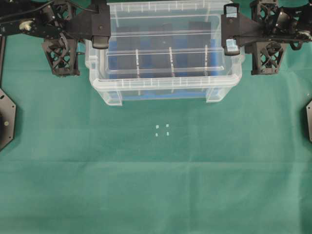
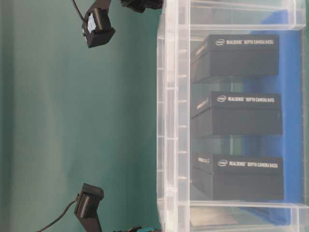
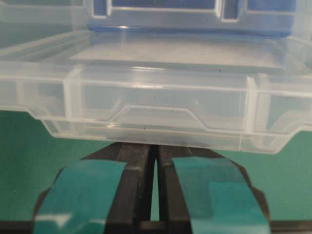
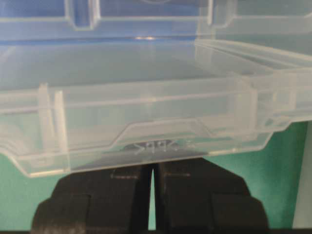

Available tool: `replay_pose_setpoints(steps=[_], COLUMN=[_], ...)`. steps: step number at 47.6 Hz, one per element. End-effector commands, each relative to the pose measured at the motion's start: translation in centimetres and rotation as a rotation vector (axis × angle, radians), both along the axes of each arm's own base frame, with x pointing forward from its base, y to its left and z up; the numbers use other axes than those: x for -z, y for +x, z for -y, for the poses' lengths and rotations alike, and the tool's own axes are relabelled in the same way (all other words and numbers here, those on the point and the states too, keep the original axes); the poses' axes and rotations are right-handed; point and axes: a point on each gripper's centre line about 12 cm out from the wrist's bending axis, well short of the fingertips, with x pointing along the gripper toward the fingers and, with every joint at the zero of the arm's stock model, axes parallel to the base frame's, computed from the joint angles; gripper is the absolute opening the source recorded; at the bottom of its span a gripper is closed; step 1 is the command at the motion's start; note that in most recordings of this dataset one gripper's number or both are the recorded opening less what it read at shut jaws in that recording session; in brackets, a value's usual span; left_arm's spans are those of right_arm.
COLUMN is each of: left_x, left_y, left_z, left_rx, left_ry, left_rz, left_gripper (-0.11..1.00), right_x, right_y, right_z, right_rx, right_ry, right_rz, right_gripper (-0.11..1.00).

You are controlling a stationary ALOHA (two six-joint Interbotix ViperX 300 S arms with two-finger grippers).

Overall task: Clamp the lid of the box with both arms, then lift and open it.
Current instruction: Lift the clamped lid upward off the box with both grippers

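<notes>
The clear box (image 1: 165, 95) stands at the back of the green cloth, with a blue base and three black blocks (image 2: 236, 58) inside. The flat clear lid (image 1: 165, 61) lies level over its mouth, squeezed endways between my two arms. My left gripper (image 1: 100, 43) is shut, with its teal-taped fingers (image 3: 83, 190) tucked under the lid's (image 3: 156, 97) left end rim. My right gripper (image 1: 232, 48) is shut too, its tips (image 4: 153, 165) hidden under the right end of the lid (image 4: 146, 117). How far the lid stands above the box rim I cannot tell.
Several small white marks (image 1: 162, 129) sit on the cloth in front of the box. Black arm bases (image 1: 6, 117) (image 1: 308, 119) stand at the table's left and right edges. The wrist cameras (image 2: 96, 26) hang beside each end of the box.
</notes>
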Motion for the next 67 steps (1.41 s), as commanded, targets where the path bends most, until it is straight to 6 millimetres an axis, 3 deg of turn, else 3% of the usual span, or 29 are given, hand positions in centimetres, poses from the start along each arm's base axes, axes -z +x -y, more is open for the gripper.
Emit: replay_pose_setpoints(steps=[1, 23, 67], left_x=[-2.5, -5.5, -8.3], left_y=[1.6, 1.2, 1.4], left_z=[0.6, 0.8, 1.7], left_rx=[0.031, 0.029, 0.050], left_ry=[0.028, 0.040, 0.026], left_rz=[0.083, 0.105, 0.084], left_gripper=[0.00, 0.00, 0.00], right_x=[-2.8, -4.4, -9.1], right_y=[1.6, 1.6, 1.8], right_z=[-0.2, -0.2, -1.1], right_rx=[-0.014, -0.009, -0.019], right_ry=[-0.027, -0.036, -0.053], right_rz=[0.087, 0.099, 0.145], right_gripper=[0.00, 0.00, 0.00])
